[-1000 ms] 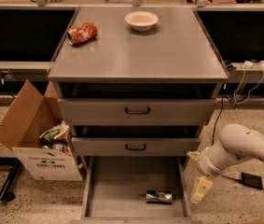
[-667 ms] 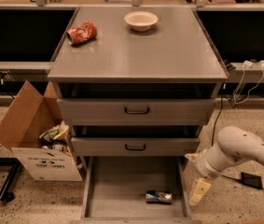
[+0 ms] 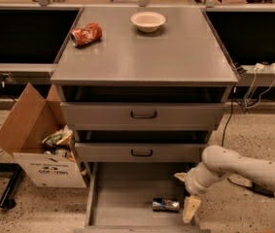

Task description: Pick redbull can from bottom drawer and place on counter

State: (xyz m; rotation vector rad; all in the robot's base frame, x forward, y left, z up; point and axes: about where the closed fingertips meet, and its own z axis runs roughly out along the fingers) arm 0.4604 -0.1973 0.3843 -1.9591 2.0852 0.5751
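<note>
The redbull can [image 3: 166, 204] lies on its side on the floor of the open bottom drawer [image 3: 120, 198], near its front right corner. My gripper [image 3: 186, 193] hangs at the drawer's right side, just right of the can and not touching it. It is open and empty, with one tan finger [image 3: 191, 209] pointing down beside the can and the other higher up. The white arm reaches in from the right. The grey counter [image 3: 176, 52] tops the cabinet above.
An orange-red dented can [image 3: 86, 34] and a cream bowl [image 3: 148, 21] sit on the counter's far part. The two upper drawers [image 3: 143, 114] stand slightly open above the bottom one. An open cardboard box [image 3: 35, 140] of trash stands left of the cabinet. Cables lie at the right.
My gripper has moved left and down, from beside the drawer's right wall to close by the can. The can has not moved.
</note>
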